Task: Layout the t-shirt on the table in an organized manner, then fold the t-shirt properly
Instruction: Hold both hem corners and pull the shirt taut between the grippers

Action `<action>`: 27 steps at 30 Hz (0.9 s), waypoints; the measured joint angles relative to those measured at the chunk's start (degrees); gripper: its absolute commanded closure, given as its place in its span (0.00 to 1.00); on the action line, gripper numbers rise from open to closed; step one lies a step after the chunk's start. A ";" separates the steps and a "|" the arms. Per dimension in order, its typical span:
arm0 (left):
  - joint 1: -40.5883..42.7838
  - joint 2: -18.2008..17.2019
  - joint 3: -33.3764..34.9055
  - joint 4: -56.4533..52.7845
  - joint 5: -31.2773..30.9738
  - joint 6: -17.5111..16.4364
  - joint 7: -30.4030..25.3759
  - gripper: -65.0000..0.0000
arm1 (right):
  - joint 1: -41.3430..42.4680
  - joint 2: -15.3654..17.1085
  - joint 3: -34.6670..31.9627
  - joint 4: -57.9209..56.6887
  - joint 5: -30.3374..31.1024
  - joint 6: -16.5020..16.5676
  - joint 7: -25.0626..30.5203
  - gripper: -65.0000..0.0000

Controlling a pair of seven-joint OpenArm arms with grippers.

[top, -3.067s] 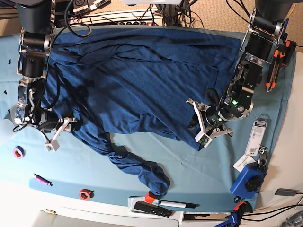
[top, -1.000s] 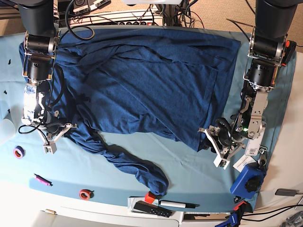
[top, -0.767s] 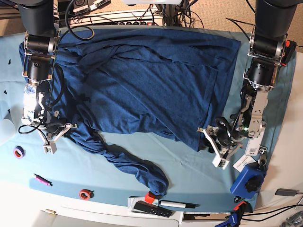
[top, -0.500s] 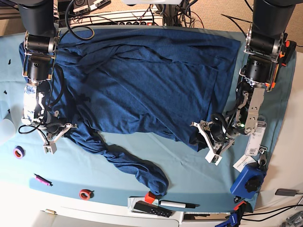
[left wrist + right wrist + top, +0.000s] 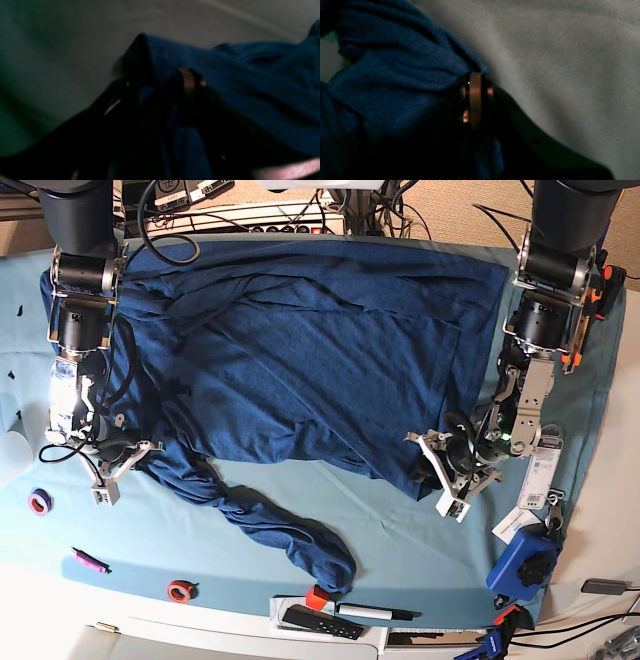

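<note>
The dark navy t-shirt (image 5: 300, 350) lies spread over the teal-covered table (image 5: 300, 530). A twisted tail of it trails toward the front edge (image 5: 300, 540). My left gripper (image 5: 440, 476) is at the shirt's lower right corner. In the left wrist view its fingers (image 5: 188, 80) stand apart, with the shirt's corner (image 5: 237, 82) between them. My right gripper (image 5: 118, 470) is at the shirt's lower left edge. In the right wrist view it (image 5: 475, 85) is shut on a bunch of shirt fabric (image 5: 395, 82), over the teal cloth (image 5: 557, 62).
Small items lie along the front: a purple tape roll (image 5: 40, 502), a pink marker (image 5: 88, 560), a red tape roll (image 5: 180, 590), a black remote (image 5: 320, 621) and a pen (image 5: 375, 612). A blue object (image 5: 525, 565) and white tags (image 5: 540, 470) lie at the right.
My left gripper has moved down a little at the shirt's lower right corner. The right gripper has closed on the fabric.
</note>
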 measured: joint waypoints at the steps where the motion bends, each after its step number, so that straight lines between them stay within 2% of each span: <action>1: -0.02 0.24 0.00 0.00 -0.39 -1.20 0.04 0.62 | 0.00 0.00 0.00 0.00 0.00 0.00 0.00 1.00; 8: 0.20 3.34 0.04 0.00 -0.61 -1.64 0.39 0.63 | 0.02 0.00 0.00 0.00 0.02 0.00 0.00 1.00; 11: 0.20 3.08 0.07 0.00 0.52 -1.49 0.35 0.77 | 0.02 0.00 0.00 0.00 0.02 0.00 0.00 1.00; 14: 0.20 3.04 0.07 0.00 1.20 1.27 0.35 0.98 | 0.00 0.00 0.00 0.00 0.02 0.00 0.00 1.00; 15: 0.17 3.04 0.07 0.00 1.18 1.99 0.22 1.00 | 0.02 0.00 0.00 0.00 0.02 0.00 0.00 1.00; 17: 0.20 3.02 0.07 0.00 1.38 3.28 -0.02 1.00 | 0.00 0.00 0.00 0.00 0.02 0.00 0.02 1.00; 21: 0.20 2.27 0.07 0.00 5.44 3.26 0.00 1.00 | 0.02 0.00 0.00 0.00 0.02 0.00 0.00 1.00; 25: 0.20 -0.04 0.11 0.00 5.20 3.56 0.26 1.00 | 0.02 0.00 0.00 0.00 0.02 -0.20 0.00 1.00; 27: 0.17 -1.25 0.11 0.00 4.31 4.20 0.61 1.00 | 0.00 -0.04 0.00 0.00 0.26 -1.55 0.02 1.00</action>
